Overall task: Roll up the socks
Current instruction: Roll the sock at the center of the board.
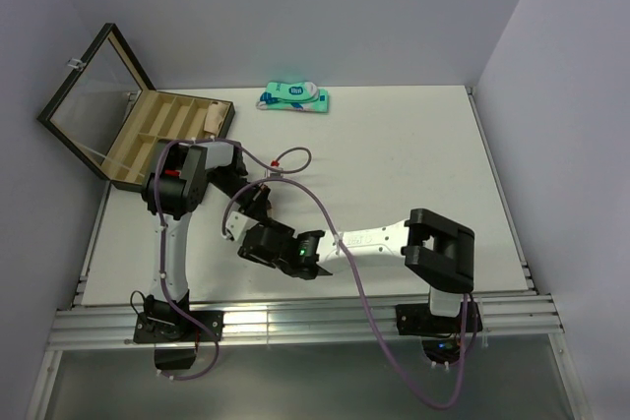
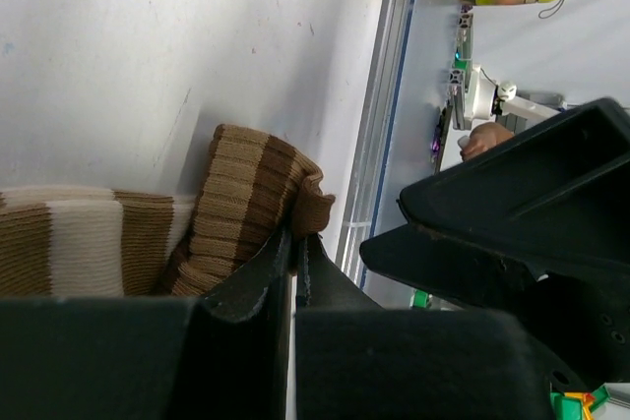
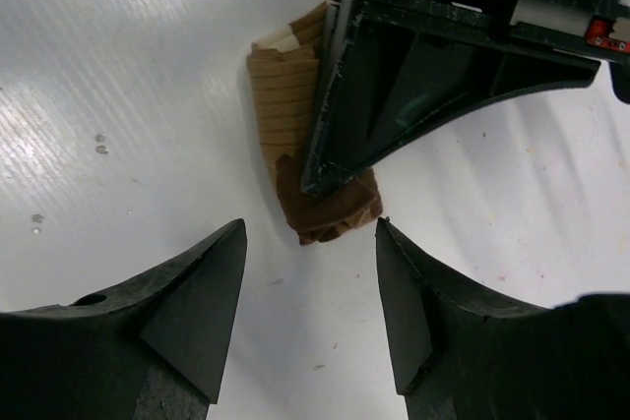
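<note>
rolling seems begun: left pincer (image 2: 293, 240) clamped on brown sock (image 2: 246, 194), right pincer (image 3: 310, 225) apart; next probably needs turning the fold over.

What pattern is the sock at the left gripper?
Wide brown and tan bands on the sock, ribbed knit; shows best in the left wrist view.

My left gripper (image 2: 295, 243) has its jaws almost together at the edge of the brown sock (image 2: 246, 194). They look to be pinching the fabric, though the contact is hard to see. The sock bunches into a fold on the white table (image 2: 148, 46), its tan bands trailing left. The right gripper (image 2: 532, 204) is close by.
</note>
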Robot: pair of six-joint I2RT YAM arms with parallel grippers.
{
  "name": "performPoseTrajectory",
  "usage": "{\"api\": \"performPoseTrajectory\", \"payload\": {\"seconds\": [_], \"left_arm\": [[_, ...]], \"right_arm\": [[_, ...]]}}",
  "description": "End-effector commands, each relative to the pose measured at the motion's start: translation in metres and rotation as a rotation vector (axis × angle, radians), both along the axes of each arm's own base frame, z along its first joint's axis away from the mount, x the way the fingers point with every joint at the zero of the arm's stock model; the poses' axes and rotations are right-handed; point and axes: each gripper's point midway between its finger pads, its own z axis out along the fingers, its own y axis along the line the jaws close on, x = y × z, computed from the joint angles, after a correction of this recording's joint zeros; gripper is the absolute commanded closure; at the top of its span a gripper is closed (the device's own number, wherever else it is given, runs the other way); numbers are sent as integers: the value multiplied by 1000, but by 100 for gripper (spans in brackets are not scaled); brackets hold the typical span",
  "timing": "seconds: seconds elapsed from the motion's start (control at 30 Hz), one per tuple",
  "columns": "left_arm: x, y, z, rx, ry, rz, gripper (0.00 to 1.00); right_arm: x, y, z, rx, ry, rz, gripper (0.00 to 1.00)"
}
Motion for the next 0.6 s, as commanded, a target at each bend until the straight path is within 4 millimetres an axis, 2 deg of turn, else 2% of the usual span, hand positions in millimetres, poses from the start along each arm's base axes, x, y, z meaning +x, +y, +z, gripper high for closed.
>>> {"api": "performPoseTrajectory", "payload": {"seconds": [0.0,0.27,0.37,0.57], "left_arm": [[-5,14,-12,58,-39,-67,100],[-10,16,-13,59,-35,-75,100],[-10,16,-13,62,-31,-75,100],[-12,17,-13,64,-29,-76,100]], "right_arm": [[11,-6,9,21,-51,-53,37],[20,-8,-10,13,-35,-65,33],[26,2,-6,49,-43,-61,33],[19,4,-12,66,-6,-26,33]]}}
